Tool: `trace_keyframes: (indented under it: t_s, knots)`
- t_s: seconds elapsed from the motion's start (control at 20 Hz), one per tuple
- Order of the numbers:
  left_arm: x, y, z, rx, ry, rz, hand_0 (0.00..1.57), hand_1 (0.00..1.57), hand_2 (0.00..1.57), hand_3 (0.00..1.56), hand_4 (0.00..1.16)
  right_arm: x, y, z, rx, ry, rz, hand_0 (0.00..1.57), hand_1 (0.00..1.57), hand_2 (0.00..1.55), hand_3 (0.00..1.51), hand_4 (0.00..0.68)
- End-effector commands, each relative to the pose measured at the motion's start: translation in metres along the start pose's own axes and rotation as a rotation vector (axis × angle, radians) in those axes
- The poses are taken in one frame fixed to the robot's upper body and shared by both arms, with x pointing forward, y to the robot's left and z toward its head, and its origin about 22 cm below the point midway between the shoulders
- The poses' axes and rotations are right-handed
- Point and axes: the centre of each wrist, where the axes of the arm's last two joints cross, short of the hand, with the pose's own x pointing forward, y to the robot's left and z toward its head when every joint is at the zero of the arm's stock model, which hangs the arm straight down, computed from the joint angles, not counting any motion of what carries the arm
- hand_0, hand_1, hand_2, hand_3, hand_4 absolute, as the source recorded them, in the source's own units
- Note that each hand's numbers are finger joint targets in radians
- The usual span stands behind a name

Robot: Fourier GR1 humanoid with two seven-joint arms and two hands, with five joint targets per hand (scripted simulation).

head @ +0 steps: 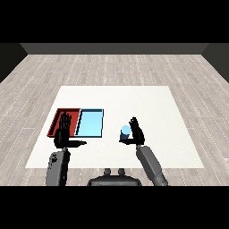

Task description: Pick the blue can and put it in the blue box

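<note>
Head view, the only one I have. The blue can (125, 131) sits on the white table (147, 103) to the right of the blue tray (91, 123), apart from it, with the red tray (59, 117) right beside the blue one on its left. My right hand (134, 133) is at the can, thumb on its near side and fingers rising behind it; I read it as closing round the can, though contact is hard to confirm. My left hand (63, 132) hangs over the red tray, fingers straight and spread, holding nothing. I judge the can light, rigid and smooth-walled, so likely slippery; best taken around its middle, kept upright, then carried left to the blue tray.
</note>
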Motion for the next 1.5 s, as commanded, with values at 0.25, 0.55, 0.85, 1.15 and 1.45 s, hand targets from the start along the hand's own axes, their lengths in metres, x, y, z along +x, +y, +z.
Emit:
trace_keyframes:
  t_s: [0.25,0.55,0.85,1.15,1.45]
  knots:
    - [-0.008,0.011,-0.008,0.005,-0.008,0.013,0.0,0.0,0.0,0.0,0.0,0.003,-0.001,-0.029,0.013,0.012,-0.018,0.0,0.0,0.0,0.0,0.0]
    - [0.006,0.004,-0.007,-0.003,0.002,0.046,0.0,0.0,0.0,0.0,0.0,-0.008,0.006,-0.029,0.012,0.066,0.013,0.0,0.0,0.0,0.0,0.0]
    - [-0.006,0.008,0.02,-0.005,-0.007,0.014,0.0,0.0,0.0,0.0,0.0,-0.013,0.013,-0.014,0.015,0.076,-0.02,0.0,0.0,0.0,0.0,0.0]
    - [0.005,0.002,-0.003,0.023,-0.011,0.018,0.0,0.0,0.0,0.0,0.0,-0.02,0.022,-0.018,-0.18,0.059,0.143,1.49,1.49,1.51,1.48,0.6]
    - [0.011,0.013,-0.002,0.014,-0.022,0.006,0.0,0.0,0.0,0.0,0.0,-0.03,0.02,-0.031,-0.202,0.106,0.285,1.49,1.49,1.47,1.43,0.616]
